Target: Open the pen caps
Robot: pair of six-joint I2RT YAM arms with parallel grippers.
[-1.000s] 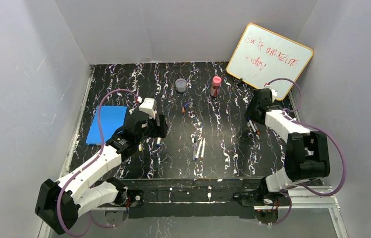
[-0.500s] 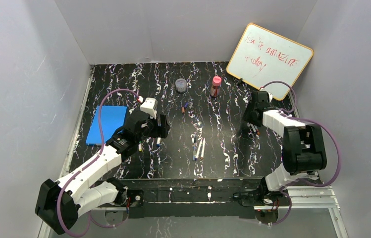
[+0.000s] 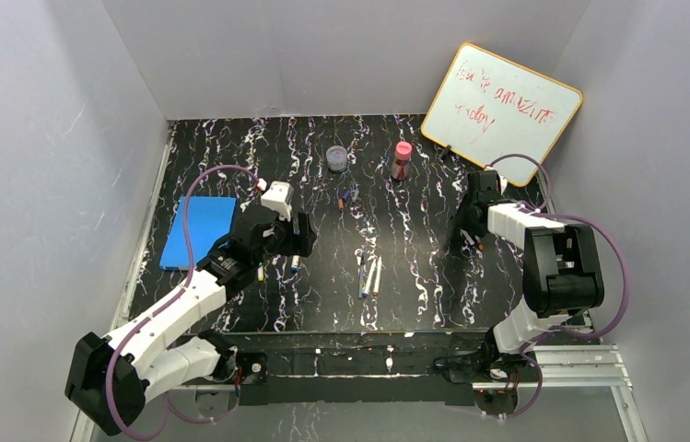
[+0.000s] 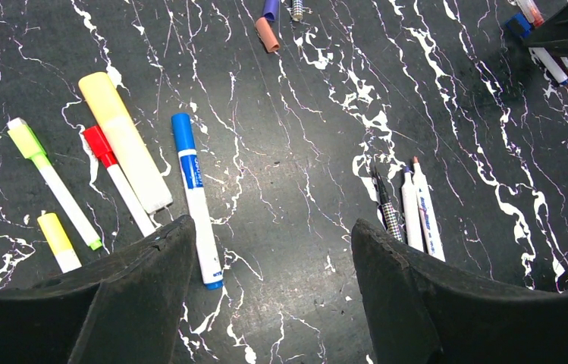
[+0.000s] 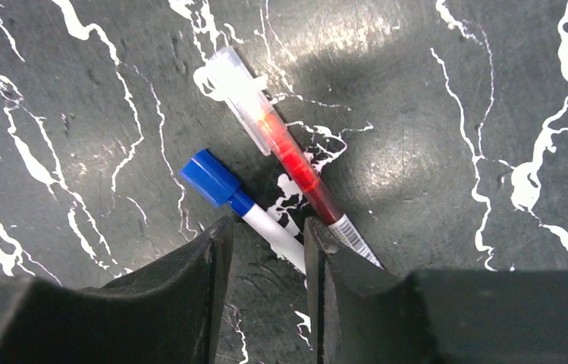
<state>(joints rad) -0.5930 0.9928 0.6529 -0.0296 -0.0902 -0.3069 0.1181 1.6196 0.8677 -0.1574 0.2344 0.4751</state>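
Note:
My left gripper (image 3: 302, 241) (image 4: 273, 258) is open and empty, well above bare table. To its left lie a white pen with a blue cap (image 4: 183, 130), a yellow highlighter (image 4: 125, 152), a red-capped pen (image 4: 117, 178), a green-capped pen (image 4: 49, 182) and a yellow-capped pen (image 4: 57, 239). To its right lie three uncapped pens (image 4: 409, 208) (image 3: 368, 274). My right gripper (image 3: 472, 235) (image 5: 269, 227) is narrowly open, with its jaws on either side of the barrel of a white pen (image 5: 273, 231) with a blue cap (image 5: 211, 178). A red pen (image 5: 296, 163) with a clear cap lies beside it.
Loose orange (image 4: 267, 34) and purple (image 4: 271, 9) caps lie mid-table (image 3: 345, 198). A clear jar (image 3: 336, 158) and a pink-capped bottle (image 3: 402, 159) stand at the back. A whiteboard (image 3: 501, 109) leans at the back right. A blue pad (image 3: 199, 230) lies on the left.
The left gripper shifted slightly right, then held still. The right gripper settled lower over the two pens at the right.

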